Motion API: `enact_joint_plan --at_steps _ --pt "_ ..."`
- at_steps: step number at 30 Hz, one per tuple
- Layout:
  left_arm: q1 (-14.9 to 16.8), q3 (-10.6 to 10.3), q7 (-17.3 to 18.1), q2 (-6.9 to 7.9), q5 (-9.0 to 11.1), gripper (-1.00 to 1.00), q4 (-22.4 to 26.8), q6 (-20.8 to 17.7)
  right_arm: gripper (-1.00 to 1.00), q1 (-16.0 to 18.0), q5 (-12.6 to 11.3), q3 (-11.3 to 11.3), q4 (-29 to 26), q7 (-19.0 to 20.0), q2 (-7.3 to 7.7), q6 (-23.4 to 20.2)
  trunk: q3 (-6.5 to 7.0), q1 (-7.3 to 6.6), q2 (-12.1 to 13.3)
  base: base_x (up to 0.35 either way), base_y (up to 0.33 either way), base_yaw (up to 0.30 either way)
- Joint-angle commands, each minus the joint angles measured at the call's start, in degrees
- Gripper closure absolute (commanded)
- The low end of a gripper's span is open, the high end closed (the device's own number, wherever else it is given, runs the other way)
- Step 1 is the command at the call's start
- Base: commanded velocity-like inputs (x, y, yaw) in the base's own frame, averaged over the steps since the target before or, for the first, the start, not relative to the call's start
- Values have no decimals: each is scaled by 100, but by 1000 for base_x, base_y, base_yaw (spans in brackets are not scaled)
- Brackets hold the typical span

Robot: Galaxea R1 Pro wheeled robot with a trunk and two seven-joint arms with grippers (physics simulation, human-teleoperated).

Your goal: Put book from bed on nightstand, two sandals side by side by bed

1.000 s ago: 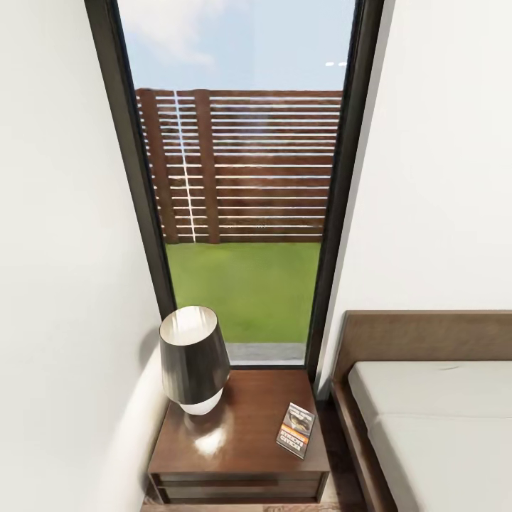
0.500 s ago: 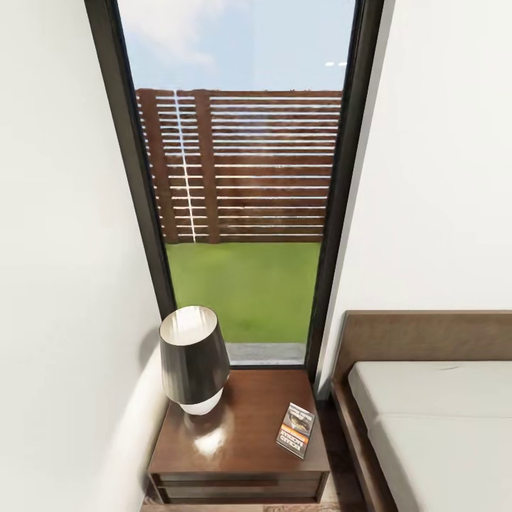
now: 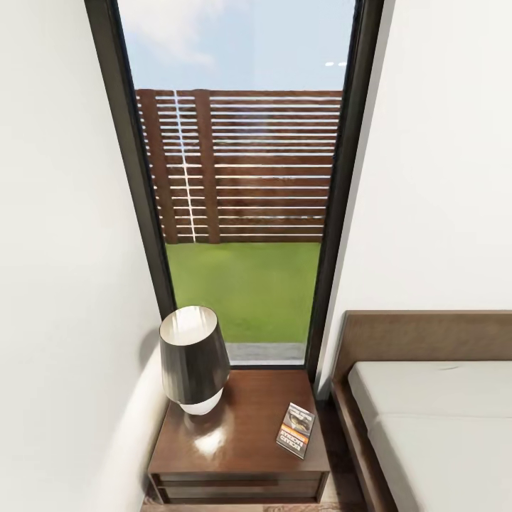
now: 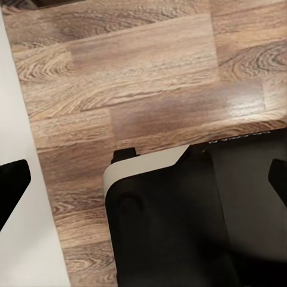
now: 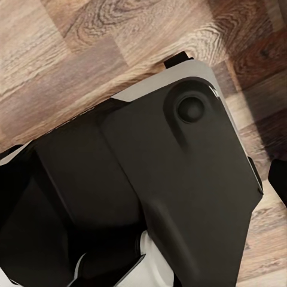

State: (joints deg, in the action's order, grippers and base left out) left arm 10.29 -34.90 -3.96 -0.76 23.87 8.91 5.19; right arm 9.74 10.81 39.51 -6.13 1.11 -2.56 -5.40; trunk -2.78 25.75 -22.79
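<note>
Head view: the book [image 3: 295, 429] lies on the nightstand [image 3: 238, 455], right of the lamp [image 3: 193, 359]; its white title is unreadable. Whether either gripper is open or holding anything cannot be told.

1. Book [image 3: 296, 429]: dark grey cover, orange band, white lettering.
2. Nightstand [image 3: 242, 441]: dark brown, glossy wood, pale glare patch on top.
3. Lamp [image 3: 192, 359]: dark, near-black shade, pale inside at the rim, white base.
4. Bed [image 3: 434, 427]: brown wooden frame and headboard, plain pale grey mattress.
5. Walls [image 3: 64, 249]: plain white.
6. Window frame [image 3: 135, 178]: dark, almost black.
7. Fence [image 3: 242, 167] outside: reddish-brown horizontal slats with light gaps.
8. Grass [image 3: 245, 288]: flat green; sky pale blue with faint white cloud.
9. Floor [image 4: 137, 72]: light brown wood planks, strong grain.
10. Robot base [image 5: 161, 197]: black panels, white trim.
</note>
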Motion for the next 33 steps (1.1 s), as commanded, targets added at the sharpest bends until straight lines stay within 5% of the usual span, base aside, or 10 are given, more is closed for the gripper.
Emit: enact_joint_plan --at_steps 1,33 --pt "4 -50 -24 1 44 -100 -3 16 -100 2 60 48 -20 12 -4 -40 -13 3 -12 0 0 0" --pt "-1 -53 -17 14 30 -100 -3 8 -100 2 62 48 -20 12 -7 -40 -13 3 -12 0 0 0"
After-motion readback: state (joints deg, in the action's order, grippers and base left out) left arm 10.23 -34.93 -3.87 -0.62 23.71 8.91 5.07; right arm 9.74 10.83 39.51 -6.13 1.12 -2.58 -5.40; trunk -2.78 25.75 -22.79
